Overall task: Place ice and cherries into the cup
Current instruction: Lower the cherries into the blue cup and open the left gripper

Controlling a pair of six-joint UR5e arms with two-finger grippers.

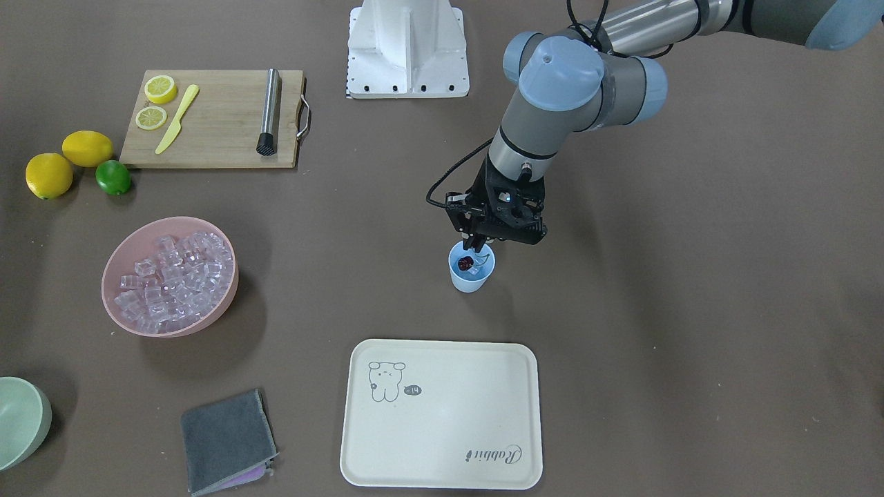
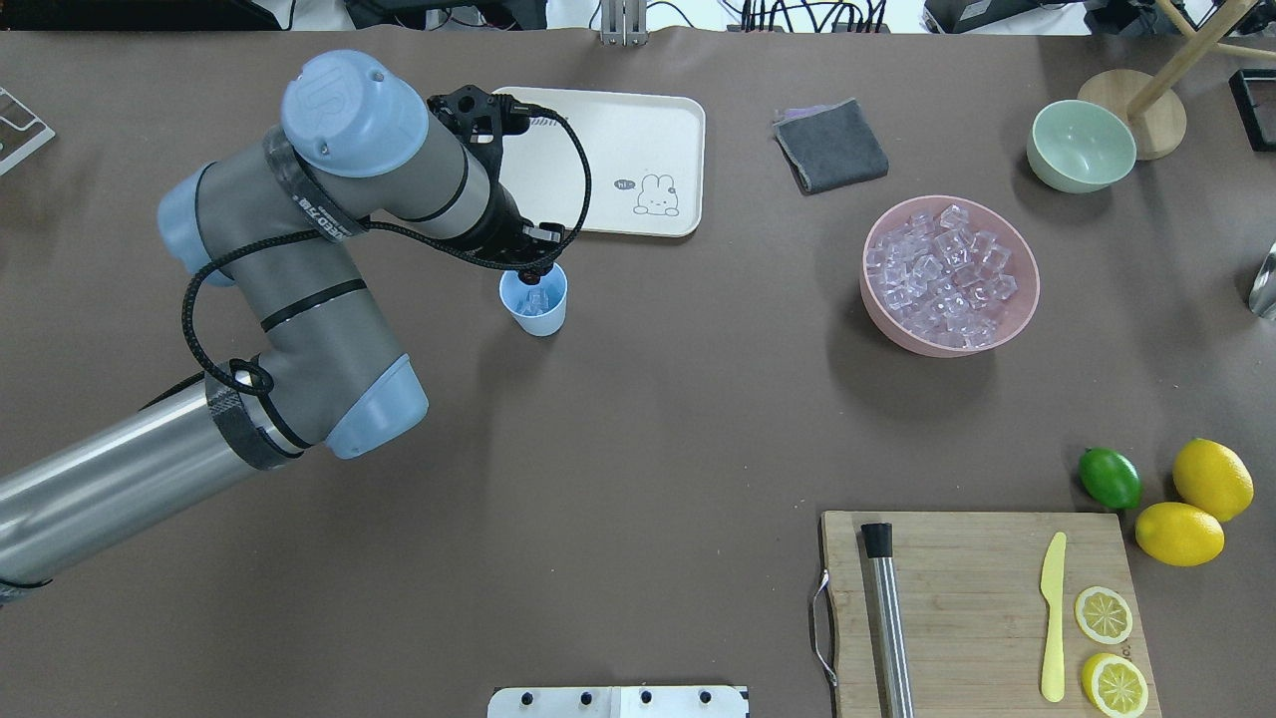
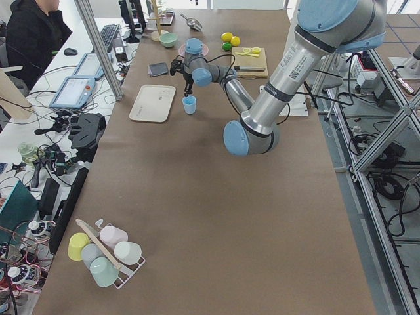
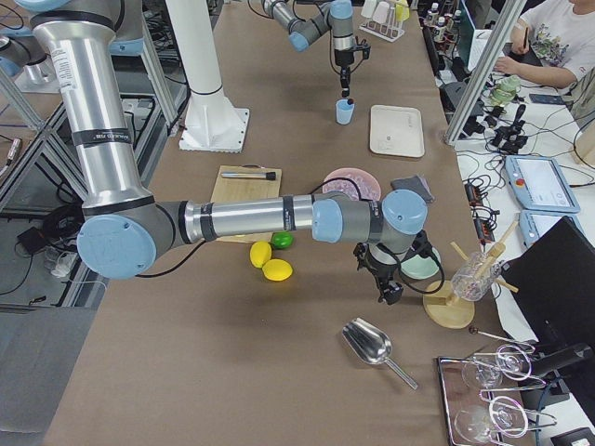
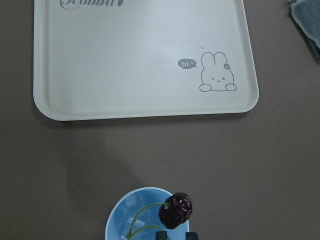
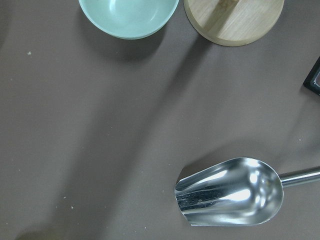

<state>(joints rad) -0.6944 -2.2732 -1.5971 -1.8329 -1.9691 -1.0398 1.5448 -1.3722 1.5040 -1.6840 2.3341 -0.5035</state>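
Cherries (image 5: 175, 211) hang clamped in the left pincer (image 1: 476, 246) just above the cup (image 5: 119, 212) at the wrist view's bottom centre, ice (image 2: 536, 298) lying inside, so its jaws should part only while centred and low; the right pincer (image 4: 387, 290) is apart.

The worktop (image 2: 638, 429) was brown. Beneath my black left fingers (image 1: 478, 241) the cup (image 1: 472, 279) was light blue. The cherries (image 5: 175, 211) were dark red, nearly black, on green stems. The ice (image 2: 942, 269) was clear in a pink bowl (image 2: 947, 347). At twelve o'clock from the cup in my wrist view, the tray (image 5: 125, 65) was cream, printed with a grey rabbit. The towel (image 2: 832, 145) was dark grey, the smaller bowl (image 2: 1082, 179) pale green, the lime (image 2: 1110, 478) green, the lemons (image 2: 1212, 479) yellow and the scoop (image 6: 230, 192) silver.
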